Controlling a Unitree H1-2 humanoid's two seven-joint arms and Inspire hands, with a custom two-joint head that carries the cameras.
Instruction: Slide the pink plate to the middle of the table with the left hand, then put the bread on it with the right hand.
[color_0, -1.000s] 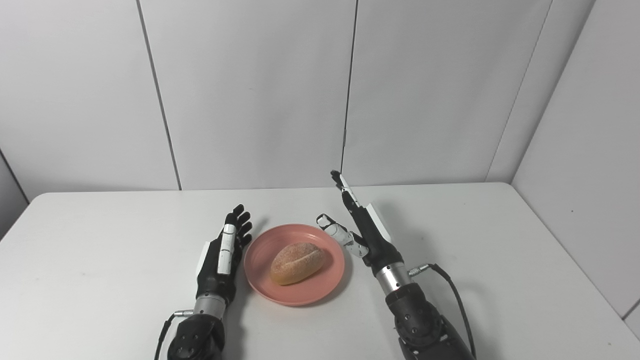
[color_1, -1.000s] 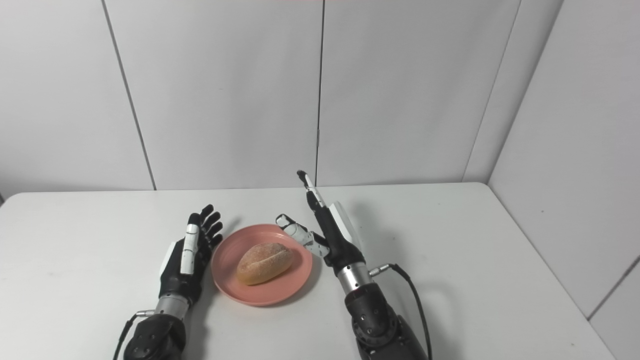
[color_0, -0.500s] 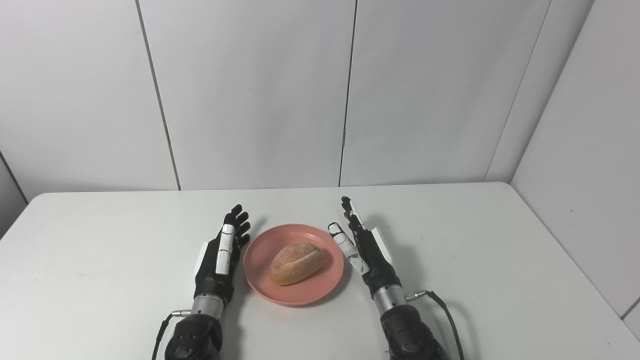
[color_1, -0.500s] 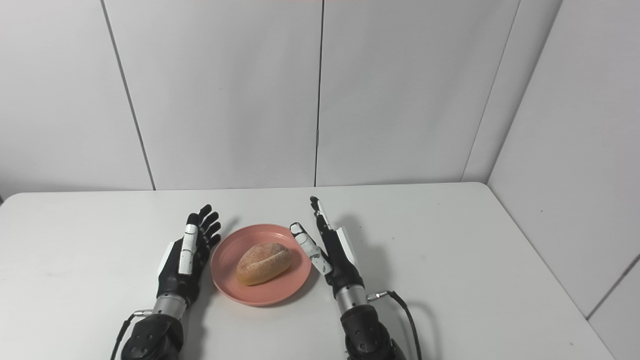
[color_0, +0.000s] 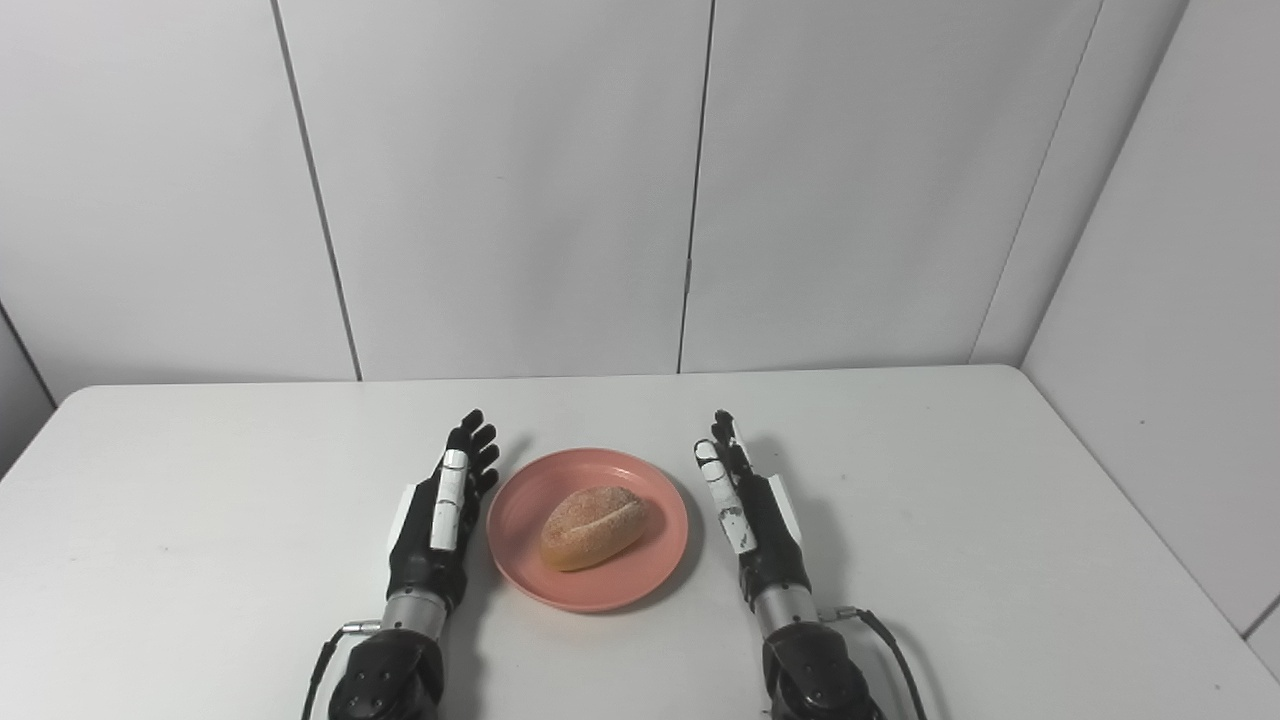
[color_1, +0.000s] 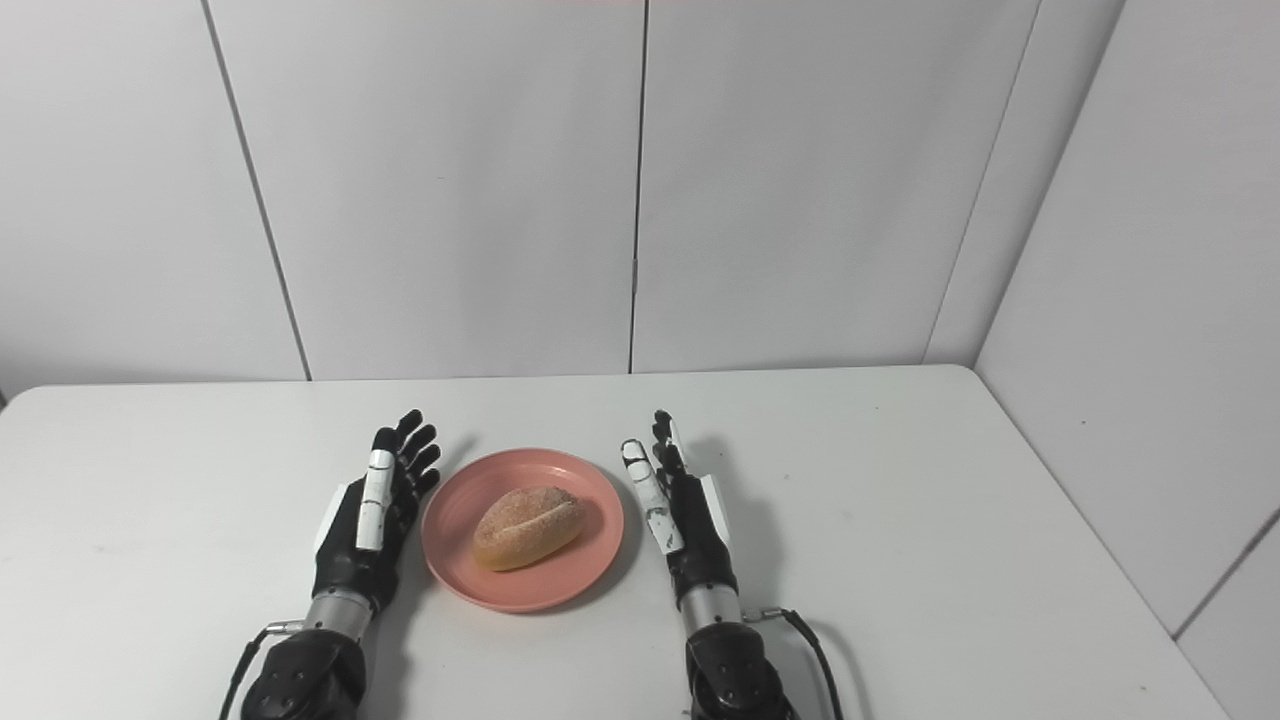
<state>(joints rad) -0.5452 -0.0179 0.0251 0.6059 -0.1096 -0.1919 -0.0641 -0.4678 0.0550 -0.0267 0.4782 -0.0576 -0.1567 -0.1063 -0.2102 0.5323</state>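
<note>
Count: one pink plate (color_0: 655, 560), one bread (color_0: 593, 526), two hands, one white table (color_0: 1000, 520).
Bread: a sugar-dusted roll lying across the plate's well, long axis tilted up toward the right; nothing touches it.
Plate: flat on the table near the front-middle, between the two hands.
Left hand (color_0: 440, 515): held edge-on just beside the plate's left rim, fingers straight and spread, grasping nothing; whether it touches the rim cannot be told.
Right hand (color_0: 755, 515): edge-on near the plate's right rim with a narrow strip of bare table between, fingers straight and released, grasping nothing.
Edges: the table's back edge meets a panelled grey wall (color_0: 500, 180); the right edge runs along an angled side panel; the rounded far-right corner is visible.
Open room: wide bare tabletop to the left of the left hand, to the right of the right hand, and behind the plate up to the wall.
View differences: the left eye view shows a dark sliver of wall at the far left; the right eye view shows more of the side panel on the right.
</note>
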